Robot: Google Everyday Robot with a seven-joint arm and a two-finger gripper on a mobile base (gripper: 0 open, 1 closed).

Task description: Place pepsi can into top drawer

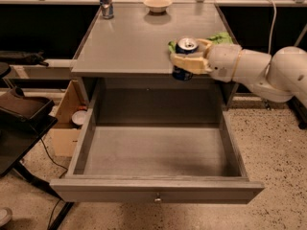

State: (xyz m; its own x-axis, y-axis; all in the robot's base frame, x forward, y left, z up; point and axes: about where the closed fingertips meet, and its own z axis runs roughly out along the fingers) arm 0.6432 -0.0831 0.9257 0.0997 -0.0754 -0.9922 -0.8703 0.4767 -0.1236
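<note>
Pepsi can [186, 46], a short dark-blue cylinder with a silver top, sits at about one o'clock in your view, just past the front edge of the smooth grey cabinet top [139, 47]. Your cream gripper [180, 62], reaching in from three o'clock, is clenched round the can's body, probably ready to lower it. The top drawer [120, 189], shallow, matte grey and open, waits at six o'clock. A crumpled green bag [219, 36] lies just behind the gripper.
</note>
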